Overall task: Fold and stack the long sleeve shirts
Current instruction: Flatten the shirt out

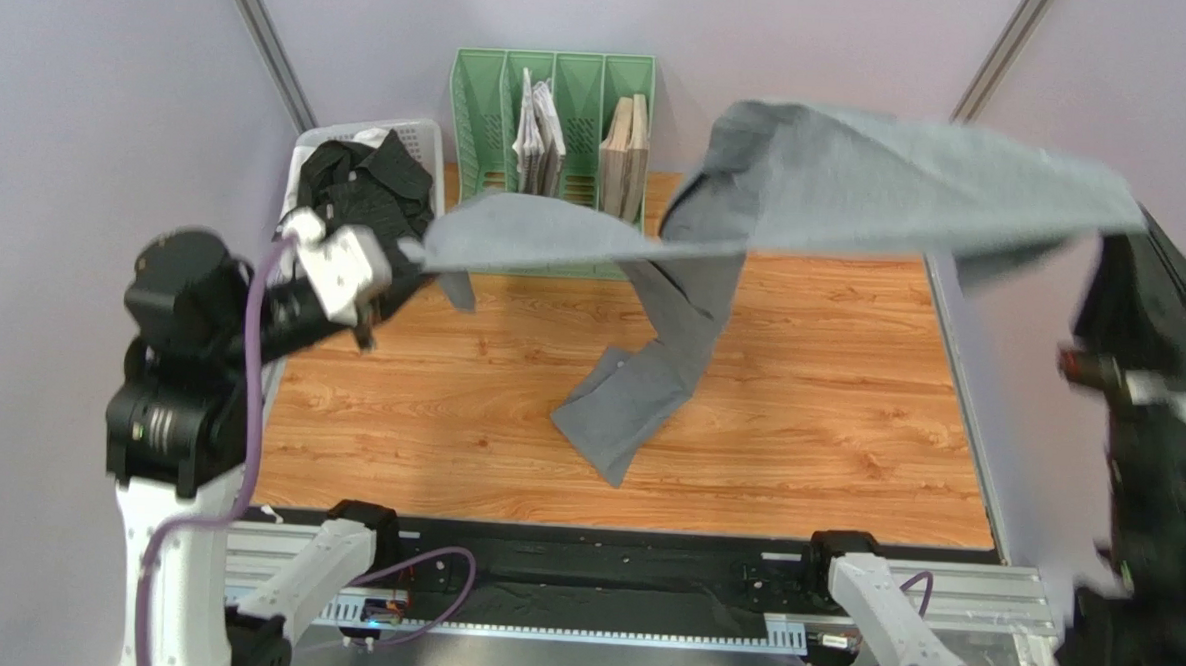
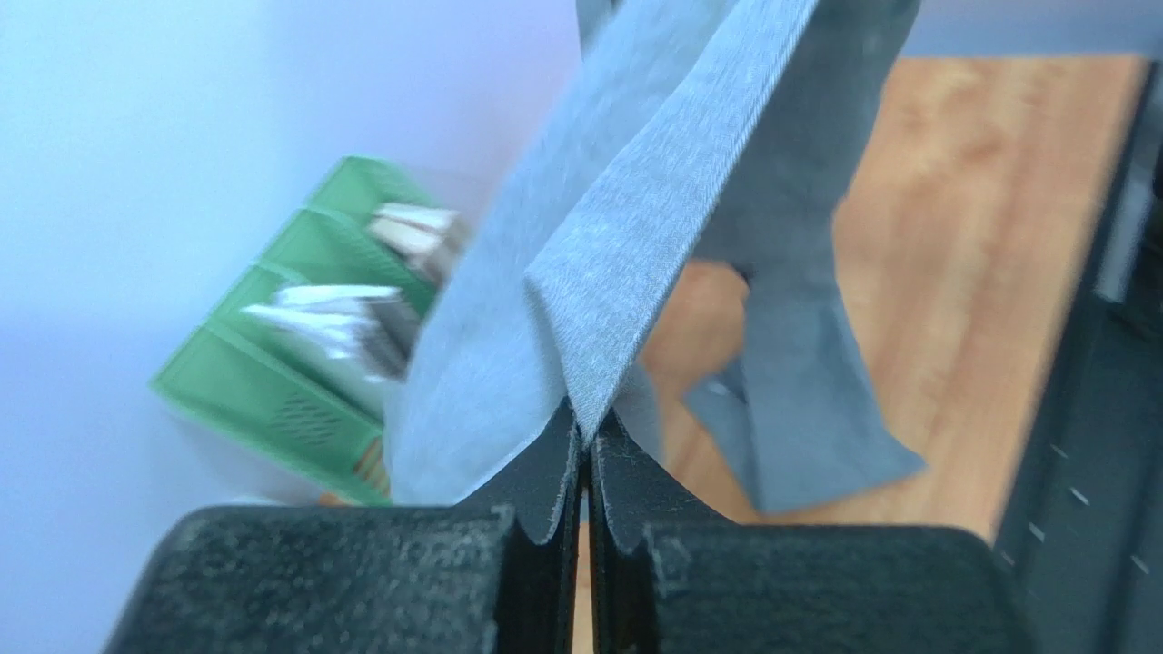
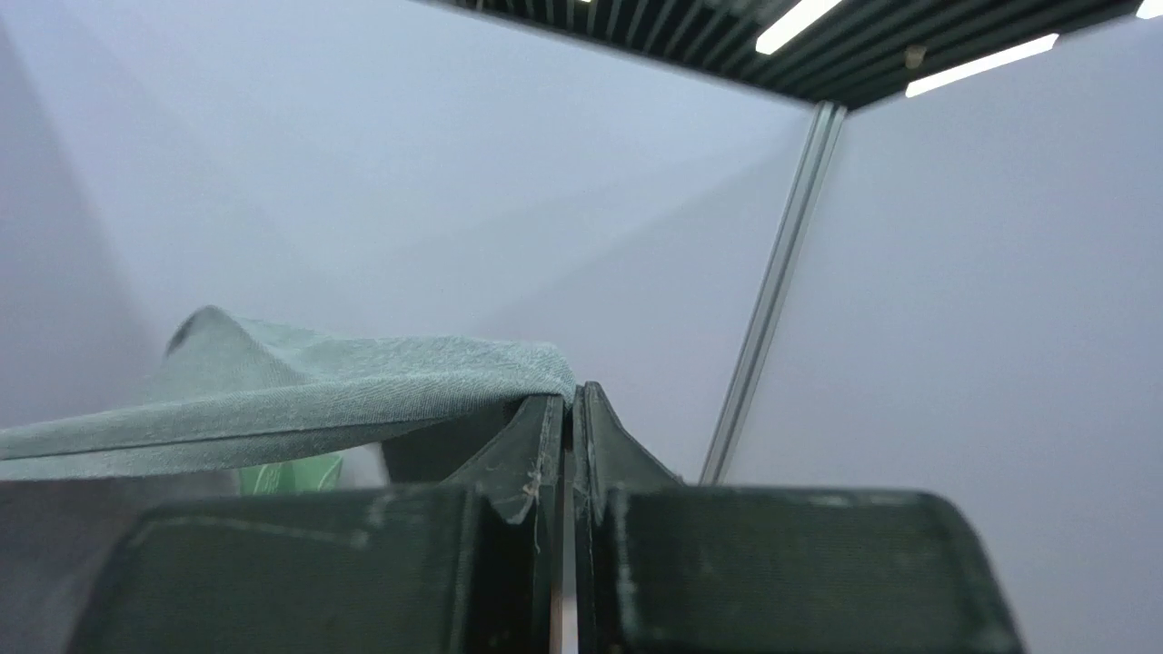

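Note:
The plain grey long sleeve shirt [image 1: 877,180] is stretched in the air above the table between both arms. At the left, my left gripper [image 1: 419,251] is shut on one end of it; in the left wrist view the cloth [image 2: 655,205] is pinched between the closed jaws of that gripper [image 2: 584,429]. My right gripper [image 1: 1138,225], at the far right and blurred, is shut on the other end, and the right wrist view shows the cloth [image 3: 341,382] running into its closed tips [image 3: 571,398]. One sleeve [image 1: 645,388] hangs down onto the table. The black long sleeve shirt [image 1: 358,173] lies bunched in a white basket.
A green slotted file rack [image 1: 551,121] with papers stands at the back of the wooden table [image 1: 835,434]. The white basket [image 1: 427,134] sits at the back left. Grey walls close in on both sides, and a black rail [image 1: 605,551] runs along the near edge.

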`<state>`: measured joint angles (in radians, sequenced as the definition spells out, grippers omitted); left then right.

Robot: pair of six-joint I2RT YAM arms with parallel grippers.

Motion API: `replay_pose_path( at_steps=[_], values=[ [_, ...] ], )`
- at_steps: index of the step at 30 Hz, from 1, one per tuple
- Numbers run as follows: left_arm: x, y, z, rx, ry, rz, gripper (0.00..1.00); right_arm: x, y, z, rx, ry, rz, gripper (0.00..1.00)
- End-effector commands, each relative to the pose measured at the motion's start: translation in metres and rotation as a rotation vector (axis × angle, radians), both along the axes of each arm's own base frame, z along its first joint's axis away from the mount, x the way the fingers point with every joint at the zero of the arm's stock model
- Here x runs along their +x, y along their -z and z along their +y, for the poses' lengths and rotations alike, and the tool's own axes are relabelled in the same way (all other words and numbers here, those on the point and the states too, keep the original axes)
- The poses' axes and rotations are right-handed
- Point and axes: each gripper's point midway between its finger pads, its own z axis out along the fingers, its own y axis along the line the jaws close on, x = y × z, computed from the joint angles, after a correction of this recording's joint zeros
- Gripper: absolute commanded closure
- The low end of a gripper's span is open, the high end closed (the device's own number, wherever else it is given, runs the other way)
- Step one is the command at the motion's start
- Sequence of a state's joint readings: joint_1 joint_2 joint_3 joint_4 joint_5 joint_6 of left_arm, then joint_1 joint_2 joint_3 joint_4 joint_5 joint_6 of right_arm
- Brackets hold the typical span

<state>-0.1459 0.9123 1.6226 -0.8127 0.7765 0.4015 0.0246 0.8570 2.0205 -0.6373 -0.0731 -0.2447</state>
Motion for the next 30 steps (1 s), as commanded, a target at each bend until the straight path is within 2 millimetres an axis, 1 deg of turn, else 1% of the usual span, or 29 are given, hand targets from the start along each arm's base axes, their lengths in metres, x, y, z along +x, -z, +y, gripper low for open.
replay_pose_path(
  at_steps=[1,2,3,4,5,6,7,8,9,10,11,12,14,15,16,17,18,19,20,21,22,23,24,25,26,27,28,29,30],
  values=[
    [-0.036,0.120,-0.007,0.189,0.176,0.195,1.00,0.026,0.095,0.011,-0.179,-0.022,0.282,1.00],
    [-0.040,0.138,-0.006,0.218,0.190,0.222,1.00,0.031,0.123,0.024,-0.248,-0.094,0.357,1.00],
    [-0.044,0.177,0.000,0.271,0.196,0.309,1.00,0.032,0.150,0.035,-0.316,-0.160,0.422,1.00],
    [-0.046,0.193,0.002,0.332,0.221,0.290,1.00,0.038,0.203,0.057,-0.370,-0.314,0.575,0.97],
    [-0.046,0.212,0.007,0.383,0.228,0.308,0.99,0.039,0.230,0.066,-0.409,-0.384,0.643,0.96],
    [-0.047,0.244,0.016,0.450,0.220,0.372,0.99,0.039,0.252,0.074,-0.460,-0.458,0.688,0.96],
    [-0.046,0.257,0.019,0.494,0.233,0.368,0.98,0.041,0.292,0.077,-0.461,-0.513,0.813,0.96],
    [-0.049,0.278,0.023,0.525,0.242,0.405,0.98,0.039,0.309,0.080,-0.492,-0.554,0.857,0.97],
    [-0.046,0.288,0.028,0.555,0.230,0.414,0.98,0.039,0.323,0.082,-0.529,-0.595,0.887,0.97],
    [-0.044,0.295,0.030,0.572,0.218,0.417,0.99,0.034,0.334,0.085,-0.518,-0.626,0.933,1.00],
    [-0.043,0.305,0.033,0.576,0.198,0.447,1.00,0.031,0.336,0.088,-0.522,-0.656,0.942,1.00],
    [-0.034,0.306,0.035,0.584,0.167,0.433,1.00,0.029,0.336,0.092,-0.527,-0.690,0.944,1.00],
    [-0.024,0.306,0.035,0.552,0.107,0.465,1.00,0.042,0.323,0.095,-0.487,-0.667,0.911,1.00],
    [-0.013,0.304,0.033,0.538,0.087,0.459,1.00,0.055,0.320,0.091,-0.468,-0.625,0.917,1.00],
    [-0.008,0.301,0.031,0.521,0.077,0.468,1.00,0.070,0.307,0.092,-0.422,-0.596,0.885,1.00],
    [-0.001,0.291,0.028,0.498,0.064,0.460,1.00,0.079,0.296,0.091,-0.405,-0.577,0.861,1.00],
    [0.002,0.291,0.023,0.487,0.081,0.484,1.00,0.096,0.295,0.094,-0.375,-0.585,0.886,1.00],
    [0.003,0.290,0.022,0.490,0.096,0.488,1.00,0.102,0.289,0.099,-0.364,-0.611,0.887,1.00],
    [0.005,0.285,0.021,0.496,0.107,0.479,1.00,0.103,0.286,0.111,-0.352,-0.662,0.907,1.00],
    [0.003,0.290,0.024,0.539,0.132,0.482,1.00,0.112,0.282,0.121,-0.347,-0.700,0.933,1.00],
    [0.002,0.290,0.026,0.558,0.140,0.473,1.00,0.107,0.287,0.129,-0.356,-0.741,0.974,1.00],
    [0.000,0.292,0.029,0.578,0.143,0.466,1.00,0.095,0.293,0.151,-0.407,-0.828,0.994,1.00],
    [-0.004,0.292,0.033,0.613,0.153,0.422,1.00,0.088,0.304,0.160,-0.433,-0.858,1.022,1.00],
    [-0.005,0.292,0.035,0.619,0.144,0.407,1.00,0.078,0.309,0.170,-0.465,-0.895,1.021,1.00],
    [-0.004,0.296,0.038,0.629,0.122,0.394,1.00,0.054,0.311,0.188,-0.515,-0.976,0.999,1.00],
    [-0.004,0.292,0.040,0.624,0.101,0.370,1.00,0.052,0.320,0.194,-0.534,-0.971,0.999,1.00],
    [-0.004,0.293,0.041,0.606,0.075,0.388,1.00,0.046,0.322,0.200,-0.536,-0.986,0.991,1.00],
    [-0.003,0.295,0.041,0.598,0.059,0.400,1.00,0.047,0.322,0.205,-0.493,-0.982,1.017,1.00],
    [-0.001,0.297,0.040,0.590,0.053,0.427,1.00,0.062,0.323,0.201,-0.475,-0.912,1.028,1.00]
  ],
)
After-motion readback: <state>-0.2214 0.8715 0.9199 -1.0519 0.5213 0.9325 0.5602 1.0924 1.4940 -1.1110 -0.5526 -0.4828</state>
